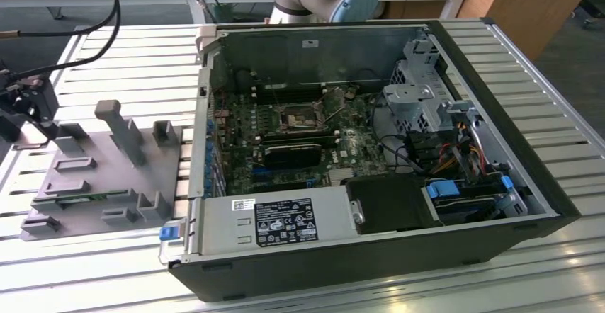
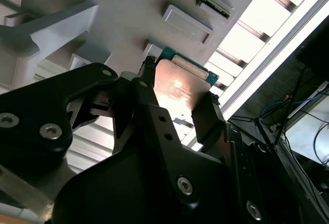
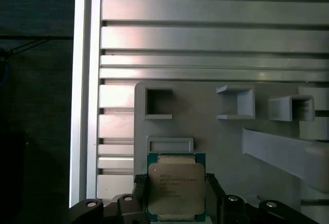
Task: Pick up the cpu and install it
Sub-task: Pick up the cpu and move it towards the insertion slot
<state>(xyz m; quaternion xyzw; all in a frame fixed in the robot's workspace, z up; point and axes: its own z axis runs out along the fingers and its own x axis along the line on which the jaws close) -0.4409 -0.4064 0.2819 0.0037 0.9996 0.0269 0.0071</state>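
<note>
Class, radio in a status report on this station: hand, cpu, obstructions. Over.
Hand shut on cpu, gripping two opposite edges. Cpu over grey fixture tray. Open computer case apart, to exterior view's right.

Silver and green against black.
My black hand (image 2: pixel 180 82); the cpu (image 3: pixel 176 185) silver-topped with a teal-green rim; plain grey tray (image 3: pixel 226 136); bench (image 3: pixel 205 39) of ribbed silvery slats.

Unreadable print on cpu (image 3: pixel 176 187), white label (image 1: pixel 283 221) on power supply (image 1: pixel 336 217)
</note>
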